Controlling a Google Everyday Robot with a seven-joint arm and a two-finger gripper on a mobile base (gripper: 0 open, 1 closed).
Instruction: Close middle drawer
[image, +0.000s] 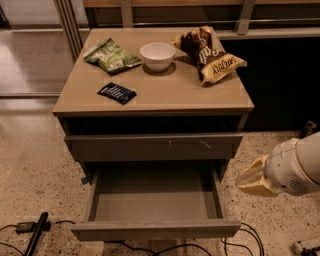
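The middle drawer (155, 230) is pulled far out of the grey-taupe cabinet (150, 100). Its low plain front faces me at the bottom of the view and its flat inside is bare. Above it sits the taller drawer front with small pale scratch marks (155, 146), shut. My gripper (252, 178), cream-coloured on a white arm, hangs to the right of the open drawer, beside its right wall and apart from it, holding nothing.
On the cabinet top lie a green bag (112, 56), a white bowl (157, 55), a brown chip bag (210, 56) and a dark blue packet (116, 93). Cables and a black tool (37, 232) lie on the speckled floor at the lower left.
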